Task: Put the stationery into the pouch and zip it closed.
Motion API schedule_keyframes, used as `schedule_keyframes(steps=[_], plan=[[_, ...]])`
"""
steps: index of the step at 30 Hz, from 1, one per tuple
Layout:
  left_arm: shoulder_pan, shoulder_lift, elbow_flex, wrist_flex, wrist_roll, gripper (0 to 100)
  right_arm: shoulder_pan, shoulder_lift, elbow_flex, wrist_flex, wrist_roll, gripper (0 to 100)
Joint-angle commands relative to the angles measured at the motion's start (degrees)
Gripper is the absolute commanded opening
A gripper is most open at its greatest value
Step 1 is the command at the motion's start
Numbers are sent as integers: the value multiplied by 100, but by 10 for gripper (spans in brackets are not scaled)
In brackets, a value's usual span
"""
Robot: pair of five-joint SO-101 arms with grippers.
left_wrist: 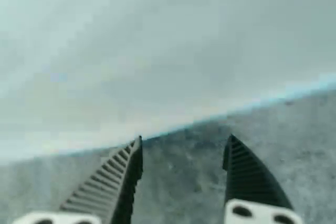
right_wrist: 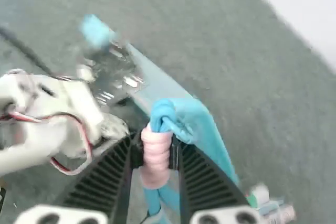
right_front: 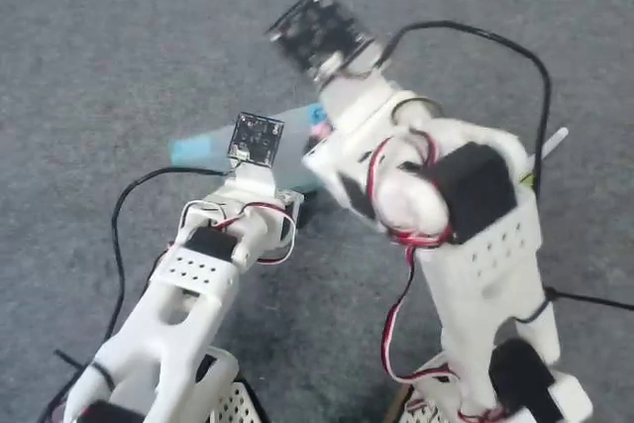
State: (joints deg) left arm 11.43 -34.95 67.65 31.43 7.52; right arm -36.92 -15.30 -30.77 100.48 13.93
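Note:
A pale blue pouch (right_front: 203,151) is held up over the grey carpet, mostly hidden behind both arms' wrists. In the left wrist view its translucent side (left_wrist: 157,51) looms just ahead of my left gripper (left_wrist: 185,145), which is open with only carpet between its fingers. My right gripper (right_wrist: 156,145) is shut on a pink ridged piece (right_wrist: 155,156) at the bunched blue edge of the pouch (right_wrist: 194,124). I cannot tell whether the pink piece is loose or part of the pouch. The left arm (right_wrist: 52,114) sits close beside the pouch.
A white pen-like stick (right_front: 555,140) pokes out behind the right arm (right_front: 466,205). A small white and green item (right_wrist: 268,203) lies by the pouch. Grey carpet (right_front: 99,66) stretches open to the left and far side. Cables trail from both arms.

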Motion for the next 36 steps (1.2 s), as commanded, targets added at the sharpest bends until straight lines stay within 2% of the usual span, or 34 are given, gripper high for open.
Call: schedule_keyframes(steps=[1, 5, 13, 17, 22, 26, 32, 36], plan=[[-35, 158, -426, -176, 325, 242, -453, -585, 202, 233, 413, 6], [-484, -316, -382, -88, 352, 242, -664, -1393, 1626, -48, 484, 6], [-747, -1802, 233, -26, 607, 242, -637, -3442, 6154, -2264, 1002, 6], [-1204, -2382, 479, -9, 448, 241, -48, -3732, 7420, -3055, 1002, 6], [-1978, -2963, 532, 774, 70, 241, 804, -3292, 7552, -3486, 1002, 6], [-2462, -3631, 532, 1354, -281, 242, 884, -2826, 7305, -3679, 993, 6], [-2312, -4879, 593, 2013, -281, 242, 831, -2492, 6198, -2791, 1108, 6], [-2303, -5451, 954, 1890, -281, 242, 453, -2492, 6347, -2571, 1073, 6]])
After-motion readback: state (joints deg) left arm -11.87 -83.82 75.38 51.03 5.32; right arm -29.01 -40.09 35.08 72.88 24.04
